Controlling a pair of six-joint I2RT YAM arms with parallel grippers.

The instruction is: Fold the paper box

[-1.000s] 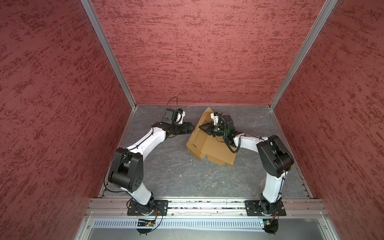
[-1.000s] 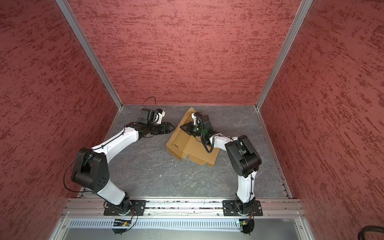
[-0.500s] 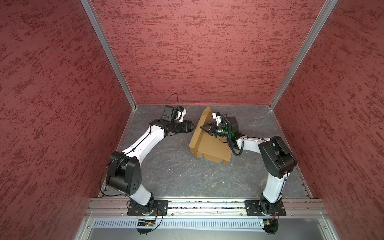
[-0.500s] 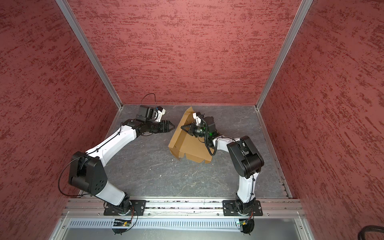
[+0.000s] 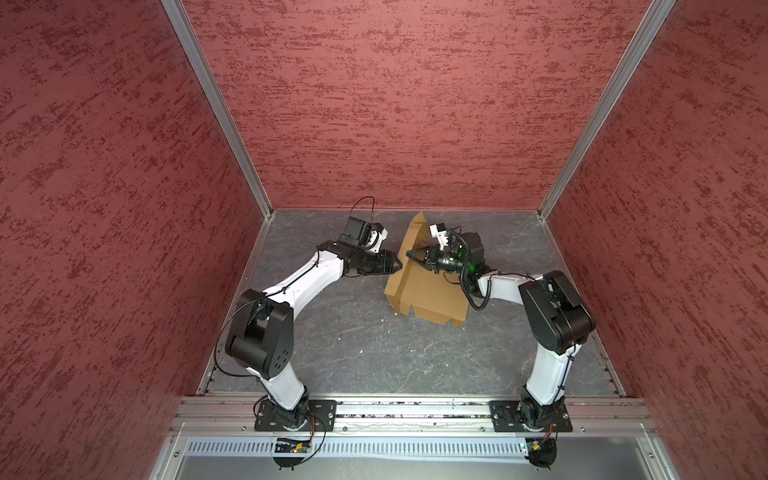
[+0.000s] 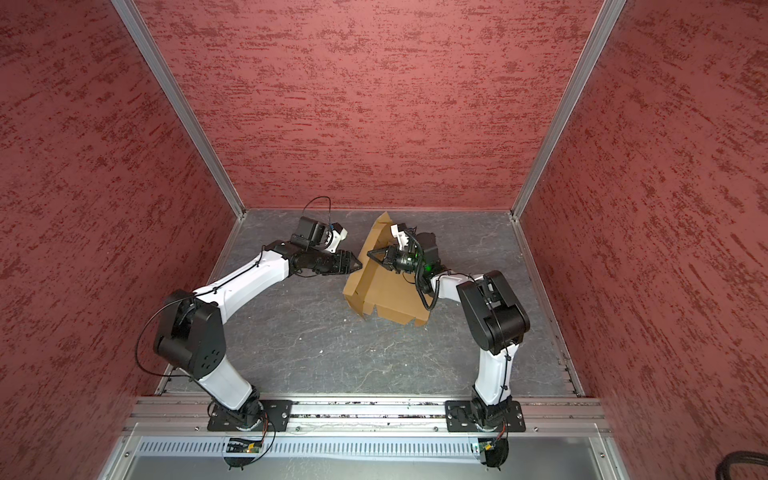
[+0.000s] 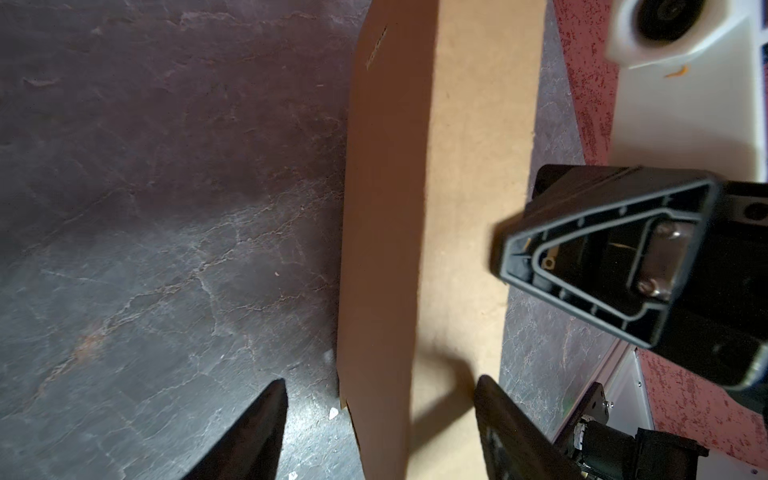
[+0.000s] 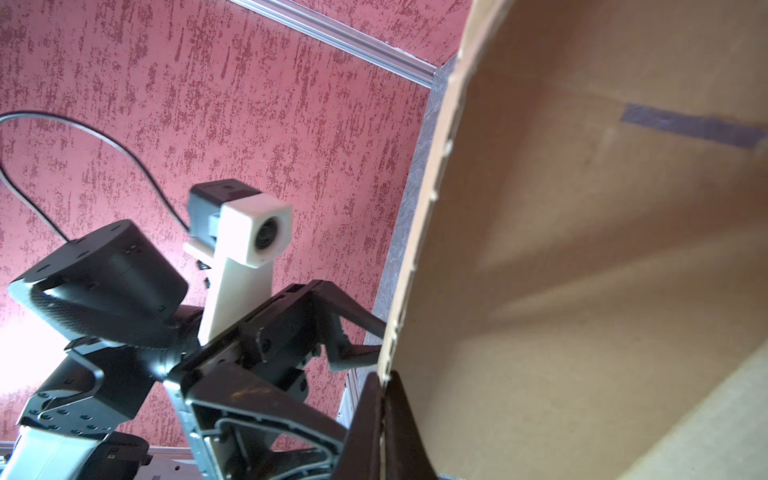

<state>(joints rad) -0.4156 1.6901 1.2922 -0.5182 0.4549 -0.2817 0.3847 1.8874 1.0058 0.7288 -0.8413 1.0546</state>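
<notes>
The paper box (image 5: 432,297) sat half-formed near the back of the worktop (image 5: 353,332), one side panel (image 5: 411,235) raised. The right gripper (image 5: 410,252) had its jaws clamped on the panel's edge. The left gripper (image 5: 397,266), jaws apart, was just outside it. Most folds apparently remained undone.

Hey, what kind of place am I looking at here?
Probably an enclosed robot test cell: a left arm and right arm bolted to an aluminium rail, red textured walls around, a paper box on the grey floor.
</notes>
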